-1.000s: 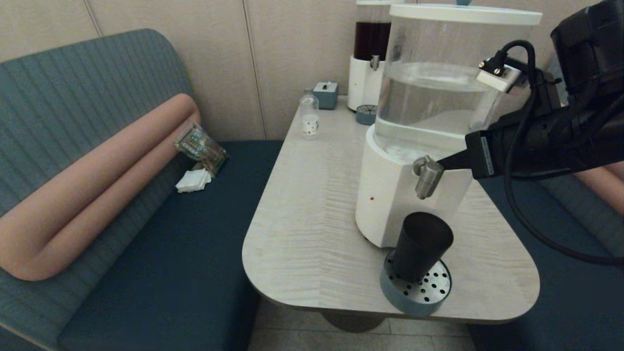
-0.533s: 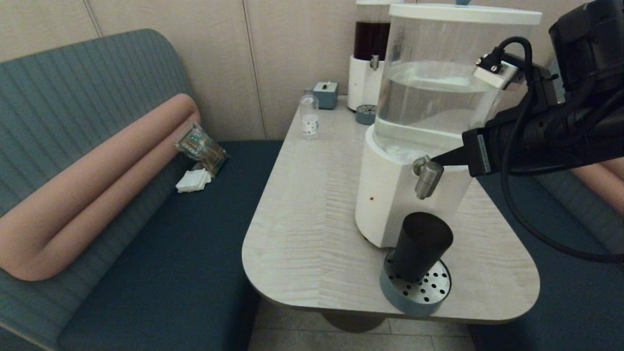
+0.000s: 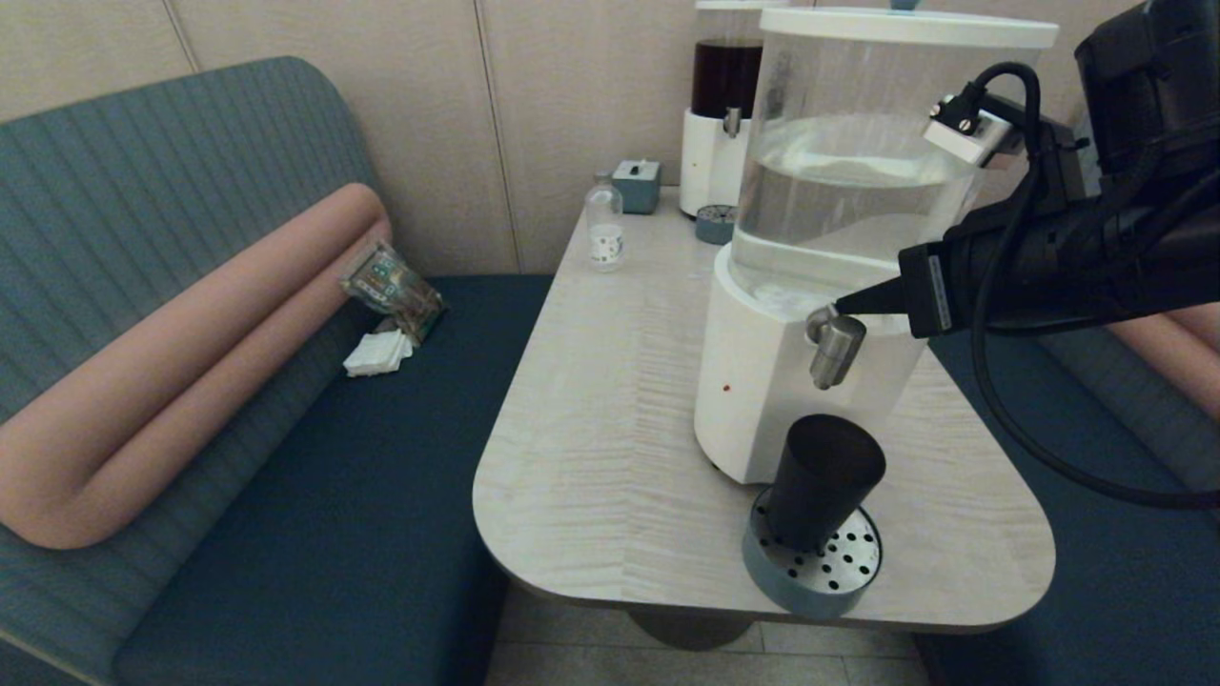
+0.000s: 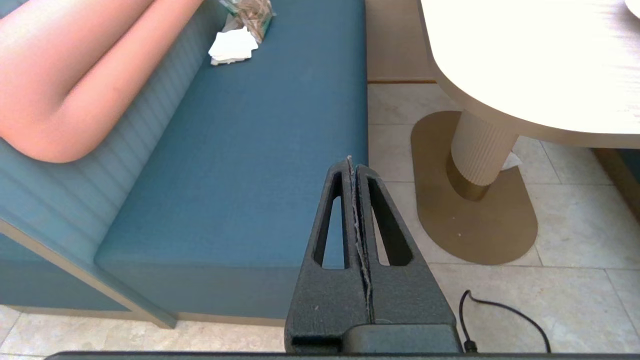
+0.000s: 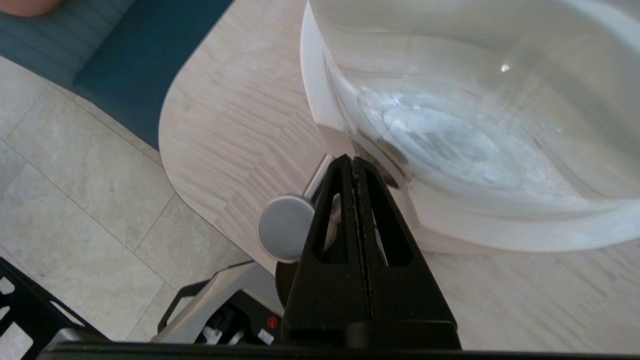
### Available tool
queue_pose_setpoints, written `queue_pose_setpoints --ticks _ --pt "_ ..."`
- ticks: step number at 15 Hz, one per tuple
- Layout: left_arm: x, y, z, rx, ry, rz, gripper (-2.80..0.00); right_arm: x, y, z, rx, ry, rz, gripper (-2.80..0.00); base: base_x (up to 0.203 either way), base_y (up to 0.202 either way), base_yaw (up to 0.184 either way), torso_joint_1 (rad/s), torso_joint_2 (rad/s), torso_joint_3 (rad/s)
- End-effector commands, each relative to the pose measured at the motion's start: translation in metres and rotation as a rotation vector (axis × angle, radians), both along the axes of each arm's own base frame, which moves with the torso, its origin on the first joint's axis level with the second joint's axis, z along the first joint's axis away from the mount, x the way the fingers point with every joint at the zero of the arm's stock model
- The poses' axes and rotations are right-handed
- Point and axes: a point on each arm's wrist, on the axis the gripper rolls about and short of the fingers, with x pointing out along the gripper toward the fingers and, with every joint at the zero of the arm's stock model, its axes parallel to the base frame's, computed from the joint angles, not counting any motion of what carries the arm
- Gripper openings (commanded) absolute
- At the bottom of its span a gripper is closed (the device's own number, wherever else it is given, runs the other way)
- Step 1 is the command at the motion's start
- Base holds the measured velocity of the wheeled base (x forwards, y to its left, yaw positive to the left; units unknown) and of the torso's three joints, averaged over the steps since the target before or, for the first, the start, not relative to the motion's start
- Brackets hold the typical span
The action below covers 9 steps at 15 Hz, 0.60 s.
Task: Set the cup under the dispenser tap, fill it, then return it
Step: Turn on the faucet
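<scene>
The black cup [image 3: 822, 481] stands upright on the round perforated drip tray [image 3: 816, 564], right under the steel dispenser tap [image 3: 835, 349] of the big white-based dispenser [image 3: 791, 381] with its clear water tank. My right gripper [image 3: 843, 306] is shut, empty, with its tip just above and behind the tap's top. In the right wrist view the same gripper [image 5: 354, 160] points at the tank's base beside the tap's round cap [image 5: 285, 228]. My left gripper [image 4: 351, 162] is shut and parked low over the bench edge and floor, out of the head view.
A slimmer dark-liquid dispenser [image 3: 724, 105], a small clear bottle [image 3: 604, 229] and a blue-grey box [image 3: 636, 184] stand at the table's far end. The table edge [image 3: 591, 581] is close to the drip tray. Benches flank the table; packets lie on the left bench [image 3: 391, 286].
My right gripper has moved up and leftward, from beside the tap to just above its top. The cup and tray have not moved.
</scene>
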Motion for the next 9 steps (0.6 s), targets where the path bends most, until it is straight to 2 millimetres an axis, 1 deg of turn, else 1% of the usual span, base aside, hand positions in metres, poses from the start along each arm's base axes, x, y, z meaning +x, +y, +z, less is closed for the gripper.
queue_pose_setpoints --ticks 1,9 --pt "0.0001 0.0 0.0 0.0 0.002 0.0 -2.8 -0.0006 0.0017 0.0001 0.002 -0.001 0.008 -2.8 0.0 0.0 0.0 0.0 0.0 0.0" --pt "0.0001 0.0 -0.0001 0.0 0.003 0.0 -2.8 -0.0023 0.0049 0.0006 0.024 0.008 0.054 -2.8 0.0 0.0 0.0 0.0 0.0 0.0"
